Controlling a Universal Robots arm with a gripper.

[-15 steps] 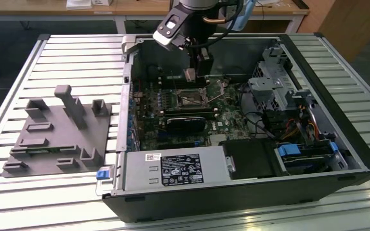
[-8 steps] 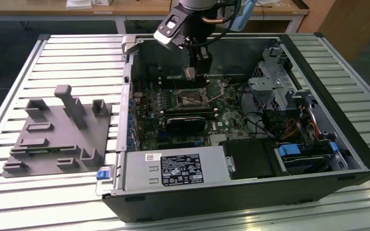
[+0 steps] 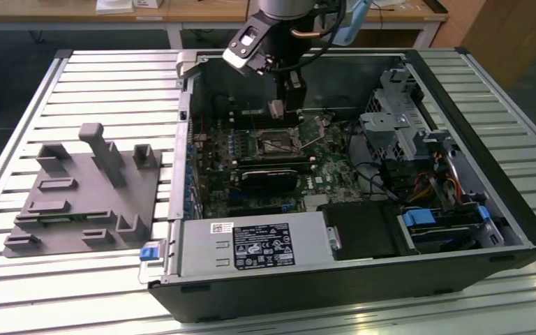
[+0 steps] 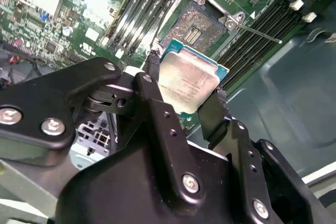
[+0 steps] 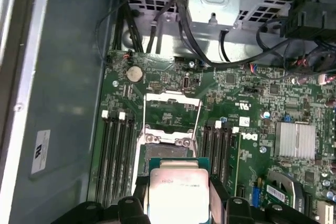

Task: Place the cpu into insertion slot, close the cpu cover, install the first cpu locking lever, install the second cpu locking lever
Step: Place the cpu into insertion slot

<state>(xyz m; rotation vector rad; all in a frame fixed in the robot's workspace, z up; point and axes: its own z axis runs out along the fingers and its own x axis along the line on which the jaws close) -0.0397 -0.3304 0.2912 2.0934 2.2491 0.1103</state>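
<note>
Exterior view shows the gripper poised inside the open computer case, above the insertion slot. In the second wrist view its fingers are clamped on opposite edges of the cpu, which hangs clear of the socket, not yet seated. Placing it well, I judge, means holding the chip level, squaring its edges to the socket rim, and lowering it without sideways drag, since the exposed contacts look delicate; the thin metal lever beside the socket needs to be out of the path. Across the exterior view from left to right: a grey moulded fixture on the slatted metal table, the case, then more table, with wooden benches behind.
</note>
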